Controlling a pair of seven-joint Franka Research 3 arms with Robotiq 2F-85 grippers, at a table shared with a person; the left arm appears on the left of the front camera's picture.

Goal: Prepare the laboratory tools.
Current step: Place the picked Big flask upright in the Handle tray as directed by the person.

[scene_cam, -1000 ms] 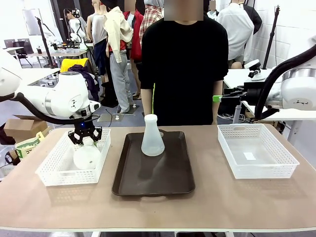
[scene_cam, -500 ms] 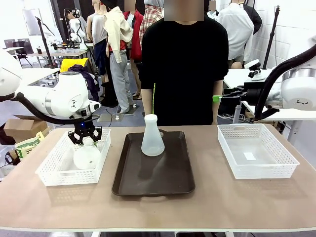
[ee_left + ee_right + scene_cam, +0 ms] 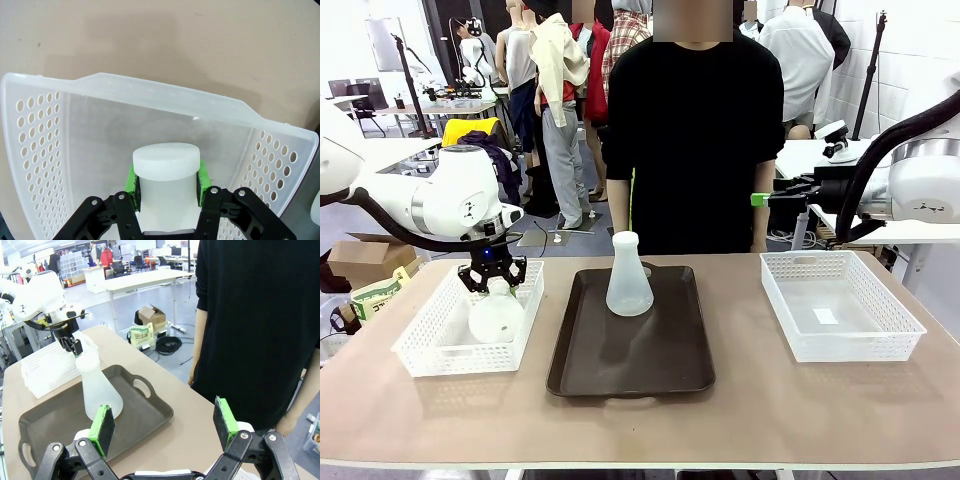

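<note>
Both arms are glossy white with rounded, bulbous joints; the left arm [image 3: 455,200] has a thick black cable looping along it, and the right arm [image 3: 920,180] carries a similar black hose arching over its housing. The left gripper [image 3: 166,186] is matte black with bright green pads [image 3: 132,186] and silver screws at the linkage pivots — the right gripper [image 3: 165,427] is built the same. The person [image 3: 692,130] wears a plain black top.

You're in a robot lab: white desks [image 3: 145,280], cardboard boxes [image 3: 152,316] and cables [image 3: 167,344] on a grey floor [image 3: 150,300] behind the worktop [image 3: 820,400].
</note>
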